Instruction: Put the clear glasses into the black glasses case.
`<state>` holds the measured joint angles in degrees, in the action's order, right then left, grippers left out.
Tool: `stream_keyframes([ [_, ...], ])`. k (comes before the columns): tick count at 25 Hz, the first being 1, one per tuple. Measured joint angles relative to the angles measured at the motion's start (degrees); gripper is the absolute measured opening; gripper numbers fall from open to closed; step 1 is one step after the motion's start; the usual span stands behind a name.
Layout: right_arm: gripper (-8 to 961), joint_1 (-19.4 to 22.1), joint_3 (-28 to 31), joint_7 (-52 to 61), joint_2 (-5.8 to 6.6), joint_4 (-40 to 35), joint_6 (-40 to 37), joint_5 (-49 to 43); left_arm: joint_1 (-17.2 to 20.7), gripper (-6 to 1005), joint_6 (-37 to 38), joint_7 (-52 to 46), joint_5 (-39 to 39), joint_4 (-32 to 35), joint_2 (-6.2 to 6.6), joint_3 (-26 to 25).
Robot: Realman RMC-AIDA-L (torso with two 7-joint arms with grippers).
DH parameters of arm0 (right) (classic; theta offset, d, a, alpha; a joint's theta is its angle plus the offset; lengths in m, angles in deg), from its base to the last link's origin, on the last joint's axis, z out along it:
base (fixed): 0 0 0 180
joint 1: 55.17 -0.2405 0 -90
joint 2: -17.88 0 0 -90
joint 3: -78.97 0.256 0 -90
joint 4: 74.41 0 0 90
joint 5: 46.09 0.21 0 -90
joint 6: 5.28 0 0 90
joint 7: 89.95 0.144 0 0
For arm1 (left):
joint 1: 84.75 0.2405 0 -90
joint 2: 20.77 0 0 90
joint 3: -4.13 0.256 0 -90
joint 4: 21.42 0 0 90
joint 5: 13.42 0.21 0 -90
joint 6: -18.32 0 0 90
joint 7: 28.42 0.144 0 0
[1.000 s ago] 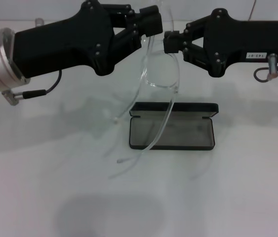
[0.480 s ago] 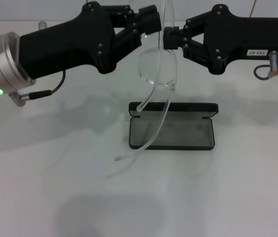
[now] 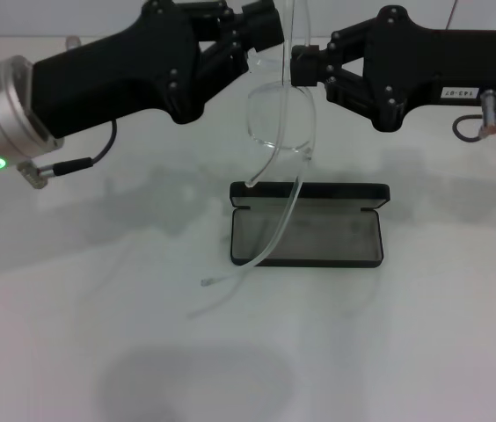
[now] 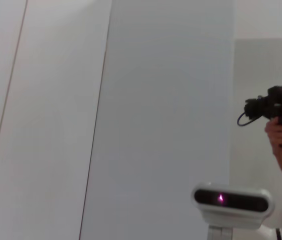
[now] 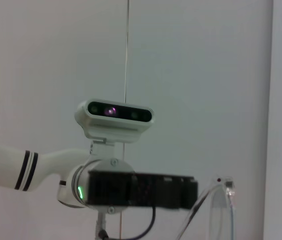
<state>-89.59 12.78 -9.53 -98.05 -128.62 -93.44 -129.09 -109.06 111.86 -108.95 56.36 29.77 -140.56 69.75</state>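
Note:
The clear glasses (image 3: 279, 119) hang upright in the air above the black glasses case (image 3: 308, 224), which lies open on the white table with its grey lining showing. My right gripper (image 3: 299, 67) comes in from the right and is shut on the glasses' frame near the top of the lens. My left gripper (image 3: 264, 28) comes in from the left, close beside the frame's upper part. One clear arm hangs down across the case to the table in front; the other ends near the case's back left corner. The right wrist view shows the glasses' edge (image 5: 221, 210) and the left gripper (image 5: 141, 192).
The case's raised lid (image 3: 311, 193) stands along its far side. A white table (image 3: 98, 352) spreads all around. In the left wrist view a person's hand holding a camera (image 4: 278, 107) shows by a wall, with the right arm's wrist camera (image 4: 231, 200) below.
The glasses turned so that one clear arm swung in from the left towards the case's back corner. The left gripper shifted a little; the right gripper rose slightly.

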Motion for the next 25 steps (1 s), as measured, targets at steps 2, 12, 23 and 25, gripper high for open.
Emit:
stream_keyframes([
  [2,49,0.2,0.0,0.0,0.0,0.0,0.0,0.0,0.3,84,0.6,0.0,-0.8,0.3,0.05,0.0],
  [12,49,0.4,0.2,-1.4,0.02,0.9,0.1,2.1,0.8,84,5.2,0.0,-3.2,1.1,0.22,0.0],
  [23,48,0.0,-0.3,-3.2,-0.02,2.2,-0.2,5.9,-2.0,85,5.0,1.6,-2.5,-3.4,0.09,1.4],
  [25,48,-0.1,-0.6,-3.4,-0.01,2.3,-0.2,6.4,-2.5,85,4.9,2.1,-2.5,-4.3,0.09,1.4],
])
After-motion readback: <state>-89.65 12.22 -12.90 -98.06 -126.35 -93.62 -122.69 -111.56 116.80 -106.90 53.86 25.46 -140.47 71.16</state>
